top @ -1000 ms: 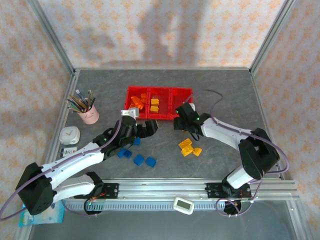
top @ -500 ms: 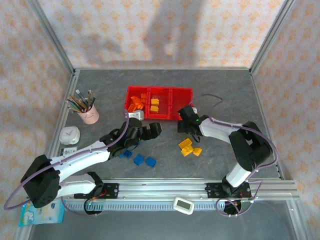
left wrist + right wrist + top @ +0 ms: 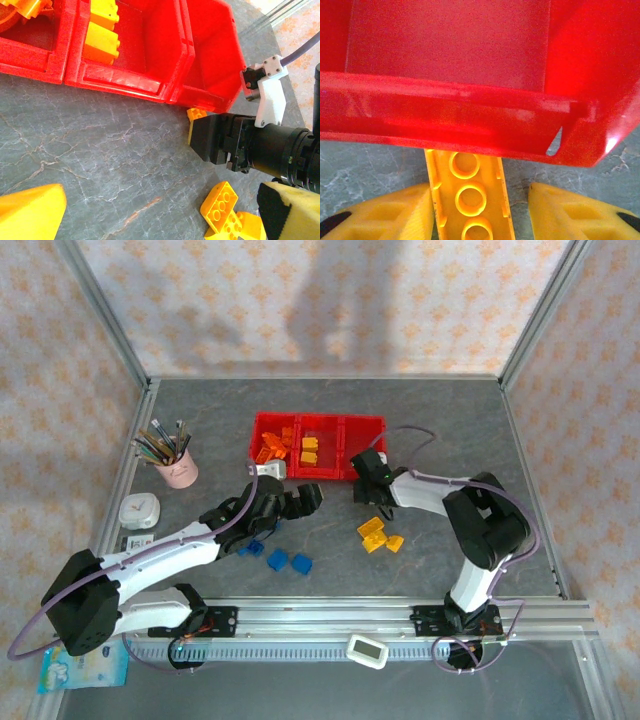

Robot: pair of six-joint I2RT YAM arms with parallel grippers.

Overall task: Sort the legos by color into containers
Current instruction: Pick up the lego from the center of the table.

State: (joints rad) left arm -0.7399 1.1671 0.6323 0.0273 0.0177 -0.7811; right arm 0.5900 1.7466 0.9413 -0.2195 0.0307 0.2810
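Left arm: reached forward and inward, well above the table.
Left gripper (image 3: 298, 498): jaws stood spread wide.
Right arm: elbow was bent, forearm angled inward.
Right gripper (image 3: 363, 473): jaws stood partly apart, held low.

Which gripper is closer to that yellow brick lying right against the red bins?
Right. The right gripper straddles the yellow brick; the left gripper sits open, apart, off to its left.

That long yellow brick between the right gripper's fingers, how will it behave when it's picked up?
The yellow brick looks like rigid moulded plastic, so it probably won't flex. Its glossy sides may slip. It lies flat, so it shouldn't roll, but its far end meets the red bin and might catch on its lip.
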